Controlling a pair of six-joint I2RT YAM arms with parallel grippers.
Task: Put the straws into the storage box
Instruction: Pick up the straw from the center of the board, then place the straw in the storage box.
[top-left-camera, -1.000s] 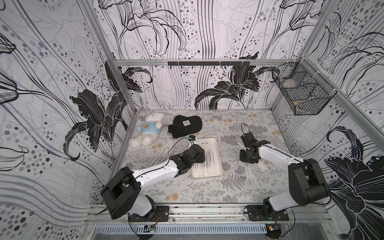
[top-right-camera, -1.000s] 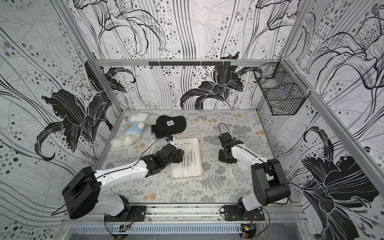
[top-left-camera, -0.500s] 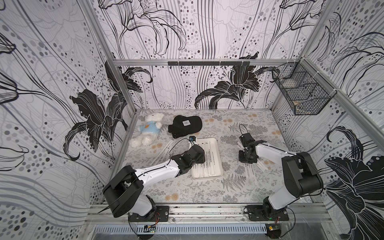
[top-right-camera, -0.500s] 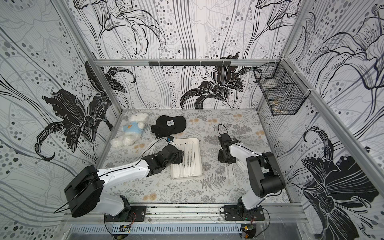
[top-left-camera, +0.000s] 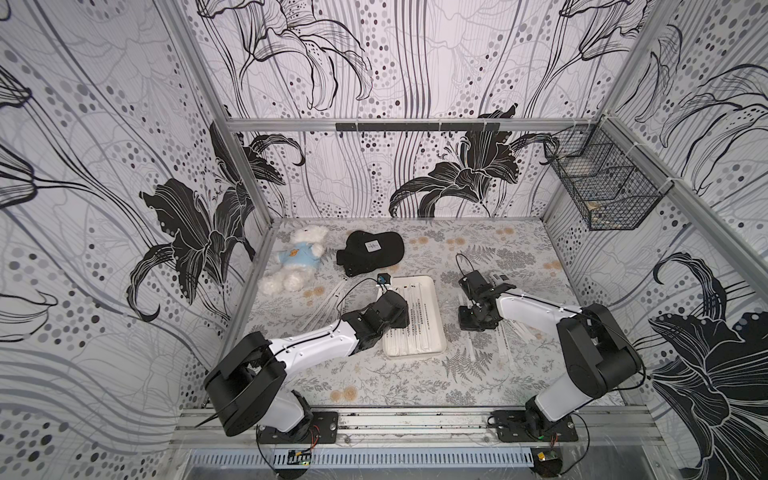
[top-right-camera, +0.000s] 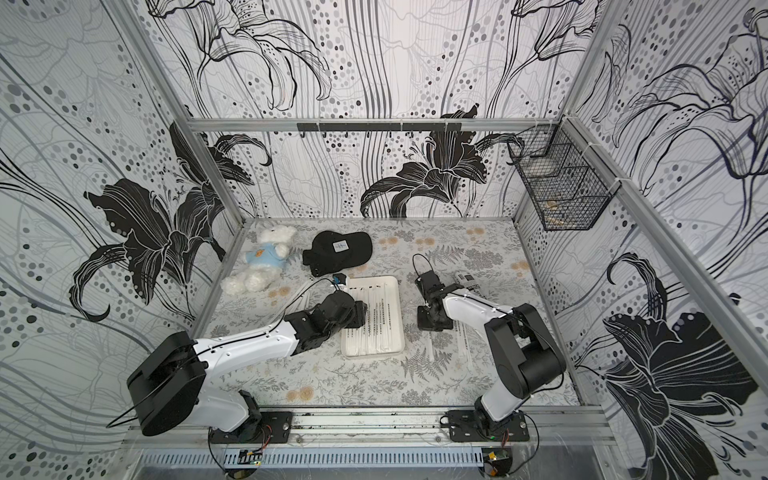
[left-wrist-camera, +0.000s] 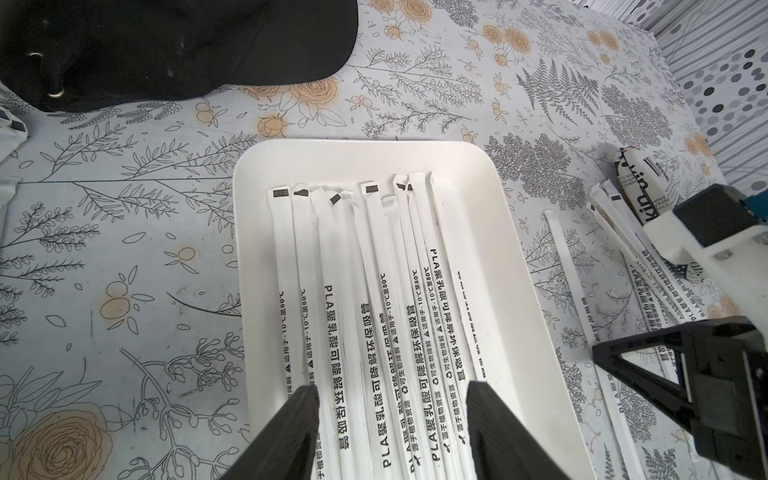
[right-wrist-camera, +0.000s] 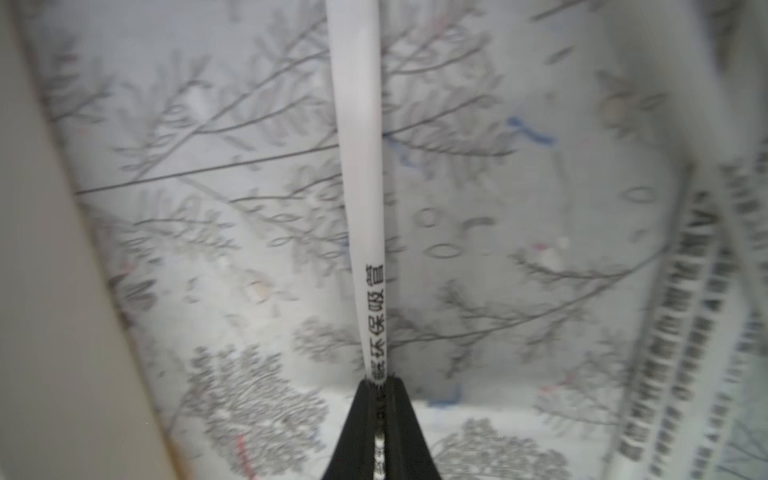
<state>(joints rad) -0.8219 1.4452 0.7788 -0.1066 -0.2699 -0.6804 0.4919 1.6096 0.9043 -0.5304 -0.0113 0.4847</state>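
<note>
The storage box is a shallow white tray at mid-table. Several white paper-wrapped straws with black print lie lengthwise inside it. My left gripper hangs open just above those straws, holding nothing. More loose straws lie on the table right of the box, and a few straws lie left of it. My right gripper is low beside the box's right side, shut on one straw that sticks out ahead of the fingertips.
A black cap and a white teddy bear in a blue shirt lie behind the box at the left. A short white printed tube lies behind my right gripper. A black wire basket hangs on the right wall.
My right gripper has closed on a straw beside the box, and that arm's elbow has swung a little. The left arm has not moved.
</note>
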